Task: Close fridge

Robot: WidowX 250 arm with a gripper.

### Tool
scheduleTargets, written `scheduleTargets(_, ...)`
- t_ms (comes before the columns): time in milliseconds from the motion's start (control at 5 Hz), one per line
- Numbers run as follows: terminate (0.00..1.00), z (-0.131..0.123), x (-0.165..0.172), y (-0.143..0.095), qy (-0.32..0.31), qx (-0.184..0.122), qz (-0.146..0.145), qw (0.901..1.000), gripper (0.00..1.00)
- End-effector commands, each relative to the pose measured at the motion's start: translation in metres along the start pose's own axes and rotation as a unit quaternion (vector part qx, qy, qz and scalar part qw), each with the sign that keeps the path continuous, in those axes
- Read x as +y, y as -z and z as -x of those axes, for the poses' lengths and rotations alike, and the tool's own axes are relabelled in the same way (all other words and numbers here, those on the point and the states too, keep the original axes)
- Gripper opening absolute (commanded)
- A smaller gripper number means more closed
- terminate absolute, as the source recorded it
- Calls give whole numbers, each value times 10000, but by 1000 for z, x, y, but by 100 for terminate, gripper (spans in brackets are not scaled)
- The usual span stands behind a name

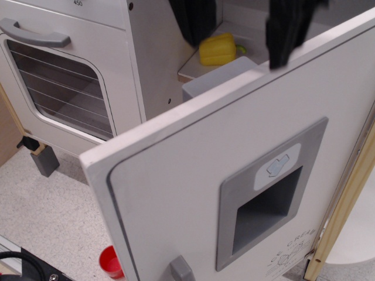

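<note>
Fridge door (193, 193), a large flat white panel with a grey recessed dispenser (266, 196) and grey handle stub (181, 270), stood swung wide open across the foreground, hinged at right. It looked rigid, light and smooth, best pushed flat near its free left edge rather than gripped. The black gripper (240, 29) hung above its top edge, fingers apart, holding nothing, with a yellow toy pepper (218, 49) inside behind.

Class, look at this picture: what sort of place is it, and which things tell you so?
Most likely a toy play kitchen. A white fridge stands with its door open, an oven with a wire-rack window sits beside it, and a yellow toy pepper lies inside.
</note>
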State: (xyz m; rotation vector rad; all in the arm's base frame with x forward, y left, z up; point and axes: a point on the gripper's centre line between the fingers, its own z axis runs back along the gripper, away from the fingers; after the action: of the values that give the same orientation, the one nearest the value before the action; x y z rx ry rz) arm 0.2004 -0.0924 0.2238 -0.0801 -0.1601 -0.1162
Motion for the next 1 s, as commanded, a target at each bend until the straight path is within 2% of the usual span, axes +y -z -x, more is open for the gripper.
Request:
scheduleTargets(0, 0, 6, 5, 11, 61, -233, -311, 9992, 100)
scheduleTargets(400, 0, -13, 34, 13, -195, -232, -401, 9987, 100)
scheduleTargets(800, 0, -37, 64, 7, -395, -409, -555, 9968, 100)
